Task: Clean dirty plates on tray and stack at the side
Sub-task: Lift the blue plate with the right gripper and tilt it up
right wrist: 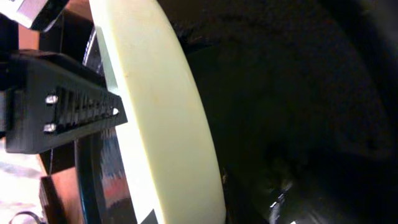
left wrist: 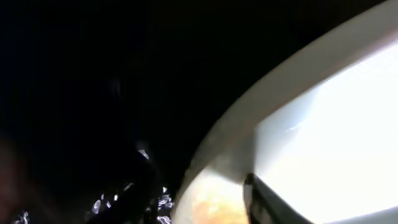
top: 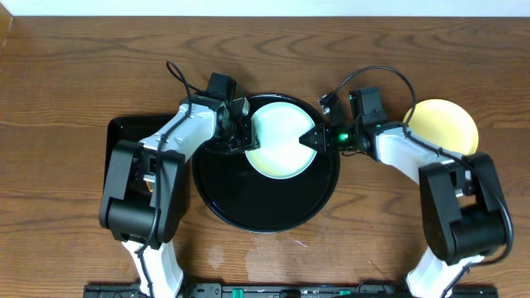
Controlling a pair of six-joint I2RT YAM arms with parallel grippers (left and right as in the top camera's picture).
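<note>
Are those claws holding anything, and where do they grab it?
The right gripper pinches the pale plate by its right rim, over the round black tray; the left gripper meets its left rim, grip unclear.

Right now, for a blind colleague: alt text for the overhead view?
The left gripper and right gripper meet opposite edges of a pale round plate on a large round glossy black tray; a pale yellow plate lies on the table.
</note>
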